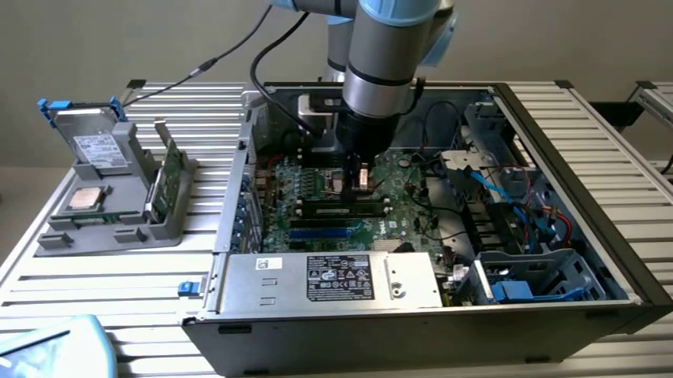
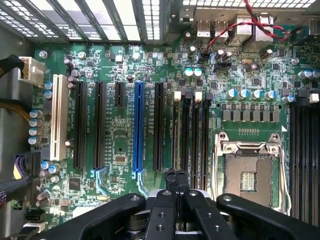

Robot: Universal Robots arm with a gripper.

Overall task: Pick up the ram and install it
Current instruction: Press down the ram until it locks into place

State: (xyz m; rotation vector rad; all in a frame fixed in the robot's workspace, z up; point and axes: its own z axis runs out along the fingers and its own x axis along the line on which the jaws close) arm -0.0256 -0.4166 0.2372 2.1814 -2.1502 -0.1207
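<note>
— Where is the gripper (image 1: 360,179) seen from outside?
— Low inside the open case (image 1: 589,165), over the motherboard (image 1: 405,177). The ram (image 1: 169,185) is stood on edge in a memory slot on the motherboard, just under the gripper.
— And from the wrist?
— The gripper (image 2: 176,176) is seen clenched, nothing clasped, with its tips set over the ends of the black memory slots (image 2: 196,135).

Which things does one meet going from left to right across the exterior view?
Grey holder tray with a silver drive → upright green expansion card → shut gripper over the green motherboard → blue cables.
</note>
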